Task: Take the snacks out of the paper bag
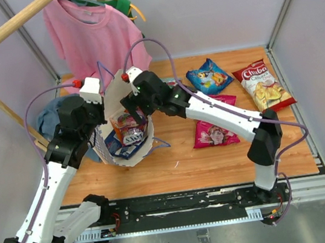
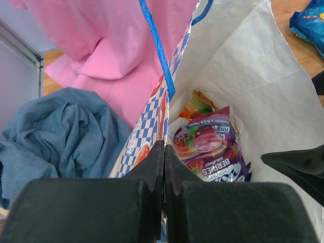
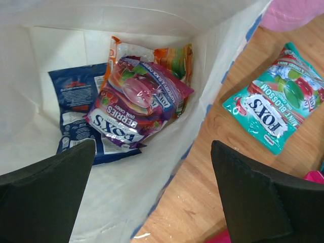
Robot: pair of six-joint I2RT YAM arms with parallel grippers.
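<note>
The paper bag (image 1: 132,153) stands open on the table's left side. My left gripper (image 2: 164,148) is shut on the bag's checkered left rim (image 2: 147,136). Inside lie a purple packet (image 3: 136,104), a dark blue packet (image 3: 76,101) and an orange multicoloured packet (image 3: 174,61). My right gripper (image 3: 153,144) is open and empty, straddling the bag's right wall: one finger inside, the other over the wood. On the table lie a teal packet (image 3: 276,109), a blue bag (image 1: 209,76), the red-white Chiba chips (image 1: 262,85) and a pink-red bag (image 1: 215,129).
A pink T-shirt (image 1: 98,36) hangs from a wooden rail (image 1: 2,32) behind the bag. A blue-grey cloth (image 1: 48,117) is bunched on the table left of the bag. Grey walls close in the table on three sides.
</note>
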